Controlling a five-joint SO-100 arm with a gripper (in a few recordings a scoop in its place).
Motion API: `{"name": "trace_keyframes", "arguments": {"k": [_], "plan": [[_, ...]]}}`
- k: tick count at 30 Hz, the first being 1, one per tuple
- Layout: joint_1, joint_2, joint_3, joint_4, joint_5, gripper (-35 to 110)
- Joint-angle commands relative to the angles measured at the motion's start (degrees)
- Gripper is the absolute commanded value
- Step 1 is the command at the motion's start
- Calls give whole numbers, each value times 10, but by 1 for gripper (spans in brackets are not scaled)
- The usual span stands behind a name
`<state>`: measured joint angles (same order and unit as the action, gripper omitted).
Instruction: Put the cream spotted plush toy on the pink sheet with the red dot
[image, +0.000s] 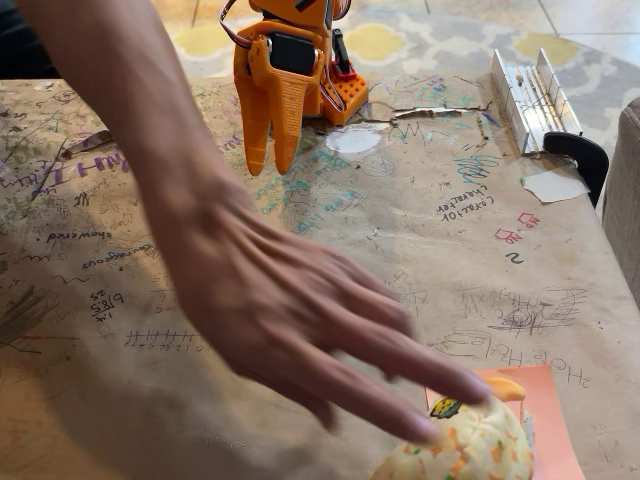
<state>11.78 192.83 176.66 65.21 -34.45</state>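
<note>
While the cream spotted plush toy (468, 447) is being touched by a person's hand (300, 320) at the table's (400, 250) near edge, partly over the pink sheet (550, 420), the orange robot hand (268, 160) is being held back, fingers partly open, until the toy is released.

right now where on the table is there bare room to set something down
Bare paper lies at right, between the white paper scrap and the pink sheet, and at far left below the scribbles. Crowded: a person's hand reaches to the plush toy at bottom; the orange gripper hangs at top centre.
</note>
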Motion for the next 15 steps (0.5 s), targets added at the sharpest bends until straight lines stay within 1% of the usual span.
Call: {"name": "trace_keyframes", "arguments": {"k": [1,15], "plan": [[14,4,-16,-6,2,27],[8,4,-15,-6,-1,31]]}}
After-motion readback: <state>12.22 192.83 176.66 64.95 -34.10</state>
